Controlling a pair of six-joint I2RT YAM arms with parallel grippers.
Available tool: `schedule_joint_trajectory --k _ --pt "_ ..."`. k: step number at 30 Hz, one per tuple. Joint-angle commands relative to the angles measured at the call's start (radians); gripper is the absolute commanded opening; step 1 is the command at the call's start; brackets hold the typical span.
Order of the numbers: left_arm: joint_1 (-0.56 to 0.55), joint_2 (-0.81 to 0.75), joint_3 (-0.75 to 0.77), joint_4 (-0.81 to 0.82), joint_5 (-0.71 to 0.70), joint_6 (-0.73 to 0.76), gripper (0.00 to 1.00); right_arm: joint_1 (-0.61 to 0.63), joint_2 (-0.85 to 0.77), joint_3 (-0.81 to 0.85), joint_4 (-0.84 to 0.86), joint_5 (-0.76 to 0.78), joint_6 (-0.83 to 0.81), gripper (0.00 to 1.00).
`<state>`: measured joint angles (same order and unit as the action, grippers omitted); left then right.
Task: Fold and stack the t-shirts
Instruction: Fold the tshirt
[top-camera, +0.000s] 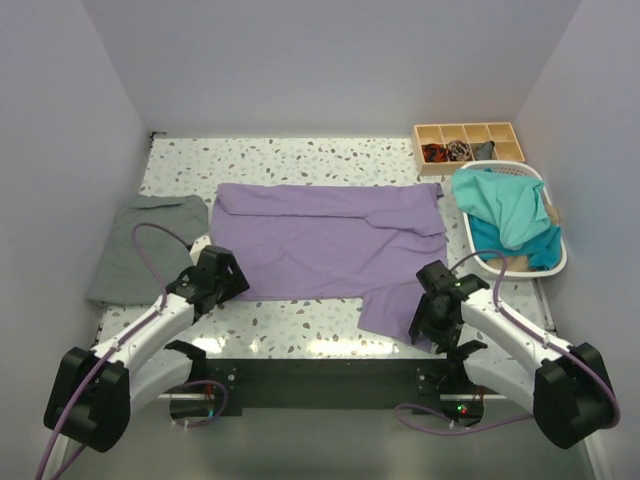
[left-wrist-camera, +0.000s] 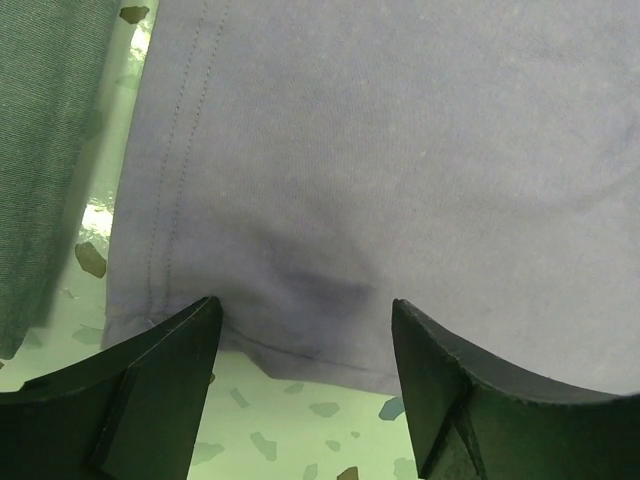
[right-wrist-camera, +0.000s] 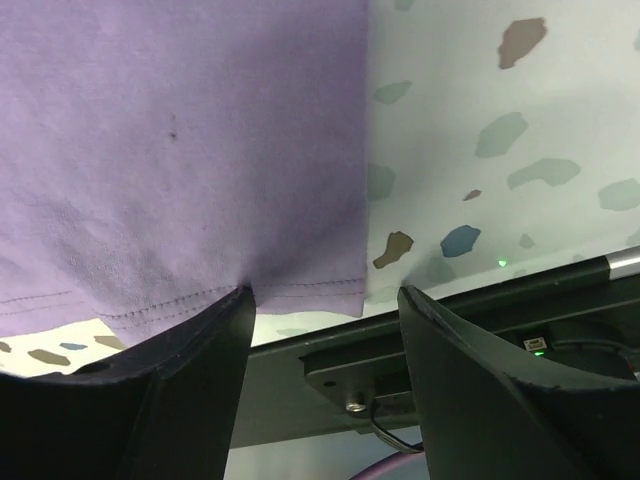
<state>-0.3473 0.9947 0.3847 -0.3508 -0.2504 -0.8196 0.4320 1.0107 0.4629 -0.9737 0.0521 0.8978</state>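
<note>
– So, where do the t-shirts lie?
– Lavender t-shirt (top-camera: 330, 240) lies spread across the middle of the speckled table (top-camera: 300, 322), one flap trailing toward the lower right of the frame. Grey t-shirt (top-camera: 145, 245) lies flat at centre left, a thin strip of tabletop between the two. Teal t-shirts (top-camera: 505, 205) are heaped in the white basket (top-camera: 520, 172) at right, below the wooden compartment tray (top-camera: 455, 133) in the upper right corner.
– And the claws?
– Left gripper (top-camera: 215, 275) sits at the lavender shirt's lower-left corner. Its wrist view shows the fingers (left-wrist-camera: 150, 390) spread wide either side of the hem, clasping nothing. Right gripper (top-camera: 435, 305) sits over the trailing flap. Its fingers (right-wrist-camera: 500, 380) are likewise wide apart at the stitched hem, by the cloth's right edge, holding nothing.
</note>
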Motion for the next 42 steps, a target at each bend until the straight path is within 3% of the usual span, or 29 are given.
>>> schedule_joint_trajectory --k 1,4,7,9,10,11,12,14,15,25,35,42 --pt "-0.002 0.019 -0.036 -0.014 0.026 -0.027 0.70 0.004 0.015 -0.006 0.084 0.000 0.003 0.60" --pt "-0.001 0.028 -0.040 -0.005 0.030 -0.026 0.60 0.004 0.038 0.009 0.098 0.017 -0.014 0.52" --pt "-0.001 0.027 -0.043 -0.004 0.030 -0.024 0.40 0.005 0.068 0.013 0.125 0.003 -0.025 0.39" --pt "-0.001 0.022 -0.043 -0.008 0.030 -0.026 0.32 0.004 0.077 0.019 0.133 0.002 -0.030 0.25" --pt "-0.001 0.019 -0.041 -0.010 0.031 -0.024 0.23 0.004 0.077 0.020 0.135 0.002 -0.037 0.18" --pt "-0.001 0.016 -0.043 -0.011 0.033 -0.026 0.19 0.004 0.074 0.028 0.132 0.005 -0.042 0.06" --pt "-0.001 0.015 -0.040 -0.014 0.031 -0.027 0.14 0.005 0.059 0.031 0.127 0.008 -0.046 0.02" --pt "-0.001 0.012 -0.035 -0.023 0.030 -0.029 0.02 0.005 0.040 0.043 0.122 0.011 -0.065 0.00" --pt "-0.001 0.009 -0.029 -0.031 0.028 -0.029 0.00 0.005 0.026 0.049 0.112 0.014 -0.069 0.00" --pt "-0.004 -0.062 0.045 -0.115 0.020 -0.029 0.00 0.005 -0.080 0.193 0.026 0.101 -0.141 0.00" --pt "-0.004 -0.025 0.207 -0.194 -0.070 0.020 0.00 0.005 0.041 0.341 0.101 0.209 -0.243 0.00" --pt "-0.002 0.085 0.293 -0.165 -0.135 0.072 0.10 0.004 0.141 0.451 0.174 0.307 -0.307 0.00"
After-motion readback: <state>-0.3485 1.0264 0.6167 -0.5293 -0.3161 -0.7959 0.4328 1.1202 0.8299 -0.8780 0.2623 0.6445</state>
